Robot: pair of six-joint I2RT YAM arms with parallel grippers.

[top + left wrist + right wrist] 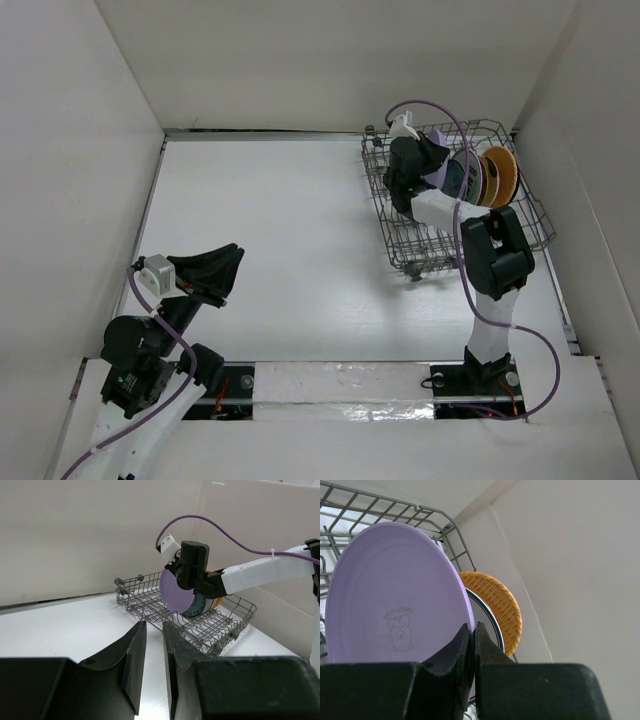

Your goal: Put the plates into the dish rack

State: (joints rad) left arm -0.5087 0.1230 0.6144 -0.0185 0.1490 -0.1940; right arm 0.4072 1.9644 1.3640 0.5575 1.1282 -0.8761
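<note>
The top external view looks down from above and behind, whole table (300,230) in frame, dish rack (385,225) upper right. The left wrist view faces that rack from low and far, mid-frame. The right wrist view sits close inside it, against the lavender plate (390,595).

Robot lab, enclosed test cell.
Bare white walls (300,60) behind and beside right gripper (473,630); white table (300,250) beneath; arm bases (480,382) bolted down.
</note>
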